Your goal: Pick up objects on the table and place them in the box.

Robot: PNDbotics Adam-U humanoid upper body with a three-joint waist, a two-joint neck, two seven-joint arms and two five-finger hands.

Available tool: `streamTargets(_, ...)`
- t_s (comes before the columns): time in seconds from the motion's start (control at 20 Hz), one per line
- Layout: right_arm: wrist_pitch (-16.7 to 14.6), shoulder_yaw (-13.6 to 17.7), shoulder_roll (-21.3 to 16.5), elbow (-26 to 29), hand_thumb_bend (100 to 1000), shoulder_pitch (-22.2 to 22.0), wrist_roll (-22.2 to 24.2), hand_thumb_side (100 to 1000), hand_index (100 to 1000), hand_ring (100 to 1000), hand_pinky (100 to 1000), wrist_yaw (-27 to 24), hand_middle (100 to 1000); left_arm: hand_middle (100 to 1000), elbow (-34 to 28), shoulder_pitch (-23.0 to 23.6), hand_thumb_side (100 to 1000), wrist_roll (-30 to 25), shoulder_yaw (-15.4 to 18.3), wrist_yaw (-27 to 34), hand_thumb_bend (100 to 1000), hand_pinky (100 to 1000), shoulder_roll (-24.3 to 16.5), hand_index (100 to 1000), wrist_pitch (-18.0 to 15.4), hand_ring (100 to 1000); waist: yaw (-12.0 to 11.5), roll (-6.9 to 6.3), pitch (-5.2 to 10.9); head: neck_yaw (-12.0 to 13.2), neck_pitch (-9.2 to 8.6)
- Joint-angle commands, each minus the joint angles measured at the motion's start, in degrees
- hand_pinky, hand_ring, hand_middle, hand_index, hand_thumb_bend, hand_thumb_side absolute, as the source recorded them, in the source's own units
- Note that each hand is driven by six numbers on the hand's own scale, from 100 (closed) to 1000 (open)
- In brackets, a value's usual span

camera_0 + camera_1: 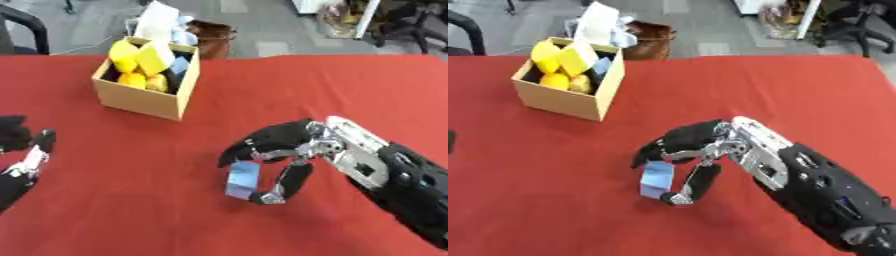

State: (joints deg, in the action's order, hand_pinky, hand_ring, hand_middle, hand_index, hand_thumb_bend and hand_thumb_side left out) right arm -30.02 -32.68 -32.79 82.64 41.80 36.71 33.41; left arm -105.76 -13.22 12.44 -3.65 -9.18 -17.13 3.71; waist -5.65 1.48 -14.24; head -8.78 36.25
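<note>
While the black-and-silver right hand (289,150) reaches in from the near right, its fingers and thumb are curled around a small pale blue block (242,179), not yet gripping it as it rests on the red tablecloth (315,90) near the middle of the table. Over at the far left sits the open tan cardboard box (144,97), already stuffed with yellow chunky objects (140,62) and a light blue piece. Left hand (22,150) is parked at the left edge, well away from the block; can't tell how its fingers are set.
</note>
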Motion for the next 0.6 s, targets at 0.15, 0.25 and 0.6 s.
streamTargets(0.15, -7.1, 1.5, -0.1, -0.9, 153, 0.9, 2.9, 303, 954, 724, 716, 1.9, 811, 549, -0.7, -0.6, 419, -0.1, 0.1, 0.3, 505, 650, -1.1, 702, -0.2, 614, -0.1, -1.09, 0.61, -0.4, -0.28)
streamTargets(0.25, -7.0, 1.8, 0.0, -1.4, 105, 1.0, 1.2, 251, 936, 642, 655, 2.3, 768, 549, -0.7, -0.6, 419, -0.1, 0.1, 0.3, 505, 650, -1.1, 702, -0.2, 615, -0.1, -1.09, 0.62, -0.4, -0.29)
streamTargets(0.6, -6.6, 2.8, 0.1, -2.3, 100, 1.9, -2.2, 175, 883, 419, 425, 2.6, 587, 550, -0.7, -0.6, 418, 0.0, 0.2, 0.3, 503, 650, -1.1, 702, -0.2, 616, -0.2, -0.97, 0.79, -0.4, -0.26)
